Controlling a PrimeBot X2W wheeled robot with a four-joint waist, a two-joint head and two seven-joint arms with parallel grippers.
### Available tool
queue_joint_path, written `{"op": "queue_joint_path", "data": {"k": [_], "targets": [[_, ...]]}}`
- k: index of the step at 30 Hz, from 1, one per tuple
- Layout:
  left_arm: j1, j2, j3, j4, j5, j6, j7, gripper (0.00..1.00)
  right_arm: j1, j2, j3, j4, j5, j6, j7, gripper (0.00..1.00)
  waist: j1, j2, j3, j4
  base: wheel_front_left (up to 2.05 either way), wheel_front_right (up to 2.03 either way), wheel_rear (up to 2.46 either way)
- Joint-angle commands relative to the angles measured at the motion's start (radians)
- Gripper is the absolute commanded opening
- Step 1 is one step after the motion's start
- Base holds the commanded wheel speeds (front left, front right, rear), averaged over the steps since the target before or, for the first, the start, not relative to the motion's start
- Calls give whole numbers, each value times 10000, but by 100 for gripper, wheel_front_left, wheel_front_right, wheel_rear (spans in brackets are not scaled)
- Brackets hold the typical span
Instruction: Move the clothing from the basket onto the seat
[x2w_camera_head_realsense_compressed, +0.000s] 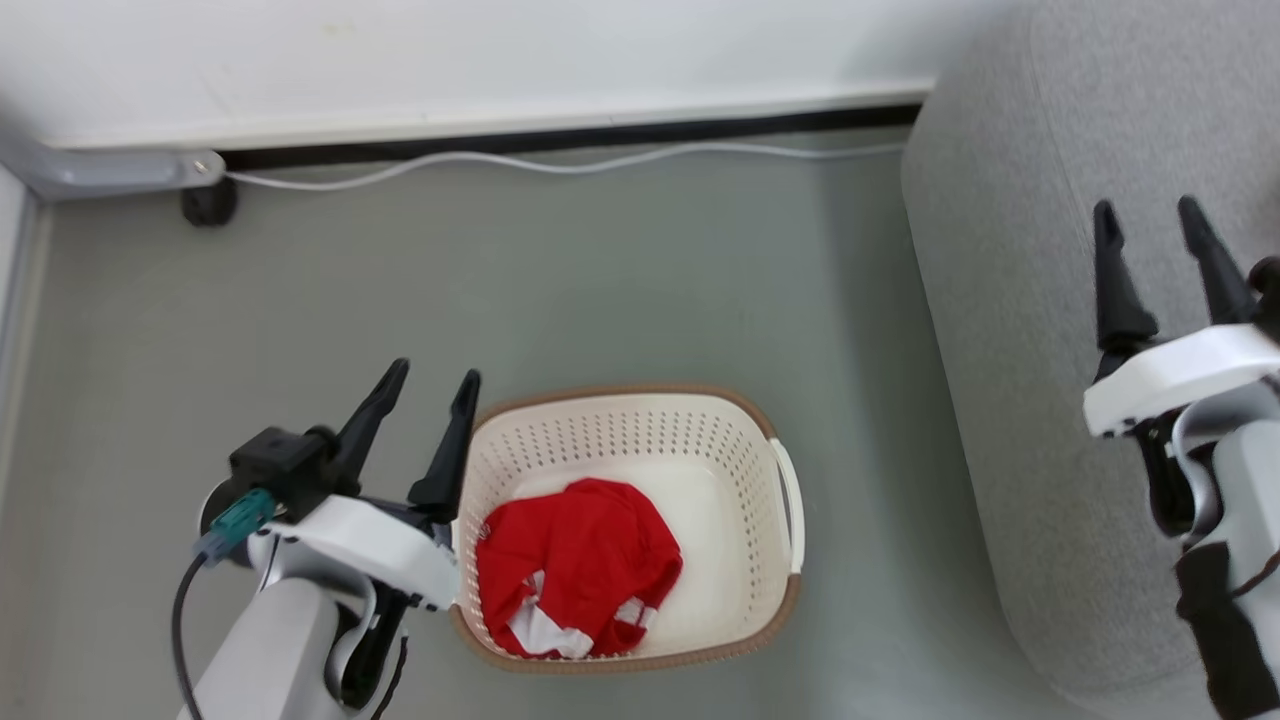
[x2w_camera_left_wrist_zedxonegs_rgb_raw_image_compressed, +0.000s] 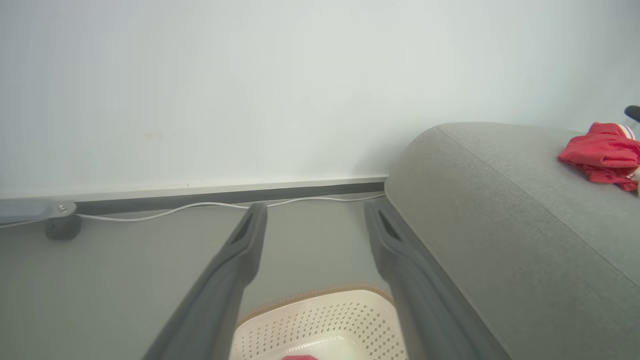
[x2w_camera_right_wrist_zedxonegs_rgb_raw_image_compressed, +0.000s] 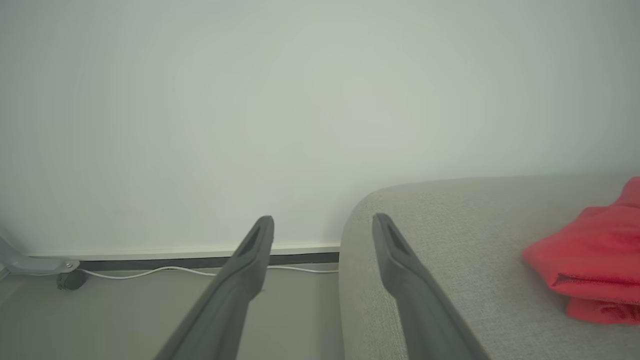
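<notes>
A cream basket (x2w_camera_head_realsense_compressed: 740, 450) with a brown rim stands on the floor at bottom centre; its far wall also appears low in the left wrist view (x2w_camera_left_wrist_zedxonegs_rgb_raw_image_compressed: 320, 320). Red clothing (x2w_camera_head_realsense_compressed: 575, 565) with white panels lies crumpled in its left half. More red clothing (x2w_camera_left_wrist_zedxonegs_rgb_raw_image_compressed: 602, 155) (x2w_camera_right_wrist_zedxonegs_rgb_raw_image_compressed: 595, 260) rests on the grey seat (x2w_camera_head_realsense_compressed: 1010, 300) (x2w_camera_left_wrist_zedxonegs_rgb_raw_image_compressed: 500, 210) (x2w_camera_right_wrist_zedxonegs_rgb_raw_image_compressed: 450, 260) to the right. My left gripper (x2w_camera_head_realsense_compressed: 435, 378) (x2w_camera_left_wrist_zedxonegs_rgb_raw_image_compressed: 315, 212) hangs open just left of the basket's rim, empty. Over the seat's left edge, my right gripper (x2w_camera_head_realsense_compressed: 1148, 215) (x2w_camera_right_wrist_zedxonegs_rgb_raw_image_compressed: 322, 222) stands open and empty.
A white cable (x2w_camera_head_realsense_compressed: 560, 162) runs along the dark skirting at the foot of the white wall. A small black foot (x2w_camera_head_realsense_compressed: 208, 205) under a grey bracket sits at the far left. Grey floor (x2w_camera_head_realsense_compressed: 600, 290) stretches between the wall, the basket and the seat.
</notes>
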Motion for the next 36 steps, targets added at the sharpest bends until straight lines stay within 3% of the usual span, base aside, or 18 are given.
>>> {"op": "queue_joint_path", "data": {"k": [1, 12, 22, 36], "targets": [[103, 153, 586, -165, 153, -40, -49, 100, 318, 31, 242, -319, 88, 12, -133, 100, 0, 0, -493, 355, 0, 0, 0], [1276, -304, 2647, -308, 1169, -40, -49, 100, 1554, 420, 1037, -963, -82, 12, -133, 100, 0, 0, -1678, 711, 0, 0, 0], [2203, -675, 3536, -818, 1743, -40, -49, 100, 3104, 929, 532, -2078, -322, 12, -133, 100, 0, 0, -2239, 648, 0, 0, 0], [3180, -1028, 4157, -1431, 2177, -40, -49, 100, 4234, 1269, -14, -2590, -625, 12, -133, 100, 0, 0, -2528, 424, 0, 0, 0]]}}
